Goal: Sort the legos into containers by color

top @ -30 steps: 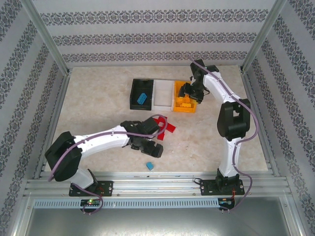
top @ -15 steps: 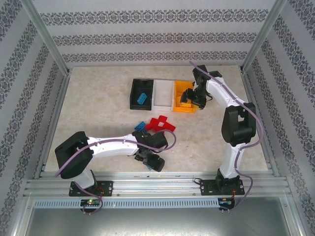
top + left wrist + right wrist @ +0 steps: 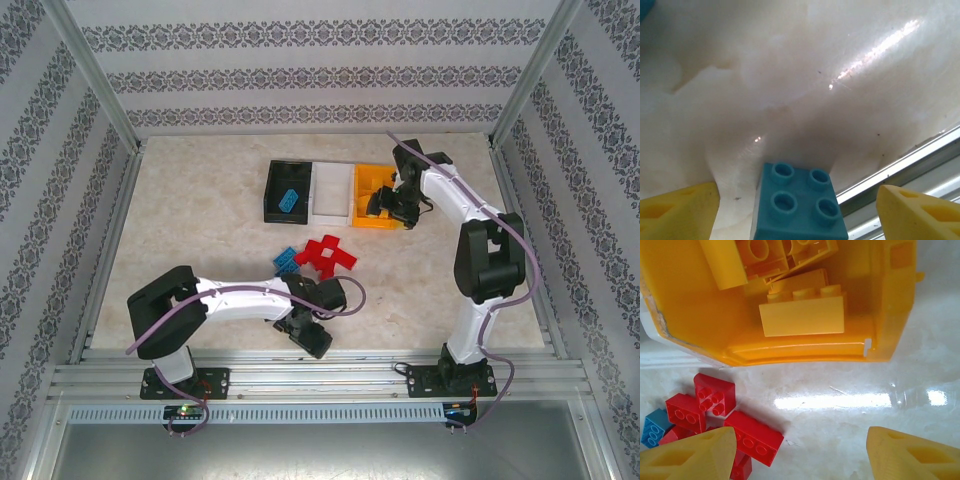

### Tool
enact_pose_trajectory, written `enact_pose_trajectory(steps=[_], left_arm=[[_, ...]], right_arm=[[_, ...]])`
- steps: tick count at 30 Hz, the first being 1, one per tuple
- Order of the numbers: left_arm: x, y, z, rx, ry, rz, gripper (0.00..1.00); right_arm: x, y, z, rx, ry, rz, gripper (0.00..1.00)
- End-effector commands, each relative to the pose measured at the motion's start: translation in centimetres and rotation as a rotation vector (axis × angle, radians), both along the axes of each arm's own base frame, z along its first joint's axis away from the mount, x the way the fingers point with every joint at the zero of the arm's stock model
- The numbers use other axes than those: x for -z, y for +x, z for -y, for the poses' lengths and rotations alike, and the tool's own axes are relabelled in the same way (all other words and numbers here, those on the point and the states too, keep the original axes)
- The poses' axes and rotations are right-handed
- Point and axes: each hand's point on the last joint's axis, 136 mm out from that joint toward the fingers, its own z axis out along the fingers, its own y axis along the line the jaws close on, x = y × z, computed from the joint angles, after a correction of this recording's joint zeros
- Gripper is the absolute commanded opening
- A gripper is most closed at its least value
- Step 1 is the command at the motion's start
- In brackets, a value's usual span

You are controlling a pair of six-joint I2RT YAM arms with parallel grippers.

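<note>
Blue lego (image 3: 798, 201) sits between the wide-spread fingers of my left gripper (image 3: 800, 208); I should lower squarely, then close.

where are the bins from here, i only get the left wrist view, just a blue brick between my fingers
Observer: The black bin, white bin and orange-yellow bin stand in a row at the far middle of the table.
Operator: which one takes blue
Observer: The black bin already holds one blue lego.
Operator: is the right arm in my way
Observer: Probably not. The right gripper hangs open at the orange-yellow bin's near edge, with the red legos beside it.
</note>
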Motion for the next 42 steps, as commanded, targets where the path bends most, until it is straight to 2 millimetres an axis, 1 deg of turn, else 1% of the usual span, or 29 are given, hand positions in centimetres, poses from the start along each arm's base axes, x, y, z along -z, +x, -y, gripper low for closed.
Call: enact_pose_trajectory(steps=[1, 5, 7, 8, 11, 15, 17, 21, 26, 29, 31, 34, 40, 42], left_arm=[[0.5, -0.1, -0.5, 0.051, 0.058, 0.008, 0.79], [0.5, 0.1, -0.3, 0.054, 0.056, 0.012, 0.75], [0.5, 0.2, -0.2, 0.058, 0.059, 0.011, 0.7], [0.5, 0.2, -0.2, 0.059, 0.06, 0.012, 0.68], [0.4, 0.3, -0.3, 0.062, 0.064, 0.015, 0.67], [0.4, 0.4, -0.4, 0.05, 0.059, 0.011, 0.61], [0.3, 0.6, -0.4, 0.042, 0.056, 0.012, 0.57], [0.0, 1.1, -0.6, 0.023, 0.05, 0.015, 0.54], [-0.6, 1.9, -1.0, -0.006, 0.042, 0.018, 0.46], [-1.5, 2.9, -1.4, -0.053, 0.018, 0.033, 0.41], [-2.0, 3.7, -1.9, -0.101, -0.001, 0.036, 0.4], [-3.1, 5.3, -2.8, -0.181, -0.036, 0.049, 0.35], [-7.2, 10.0, -4.8, -0.389, -0.172, 0.087, 0.32], [-9.0, 12.2, -5.7, -0.467, -0.227, 0.108, 0.32]], right_arm=[[-0.9, -0.4, 0.4, 0.014, 0.006, 0.018, 0.7], [-0.7, -0.6, 0.5, 0.015, 0.006, 0.013, 0.69], [-0.7, -0.5, 0.6, 0.017, 0.007, 0.015, 0.69], [-0.7, -0.5, 0.6, 0.017, 0.008, 0.015, 0.69], [-0.7, -0.2, 0.6, 0.018, 0.01, 0.017, 0.7], [-0.5, 0.0, 0.6, 0.019, 0.012, 0.014, 0.69], [-0.4, 0.1, 0.6, 0.02, 0.013, 0.012, 0.69], [-0.2, 0.3, 0.5, 0.021, 0.017, 0.01, 0.69], [-0.1, 0.6, 0.5, 0.022, 0.023, 0.007, 0.69], [0.1, 0.7, 0.6, 0.025, 0.023, 0.002, 0.7], [0.2, 0.9, 0.6, 0.026, 0.025, 0.002, 0.69], [0.4, 0.9, 0.6, 0.028, 0.027, -0.004, 0.69], [0.8, 0.6, 0.7, 0.027, 0.027, -0.018, 0.7], [1.0, 0.4, 0.6, 0.026, 0.032, -0.025, 0.69]])
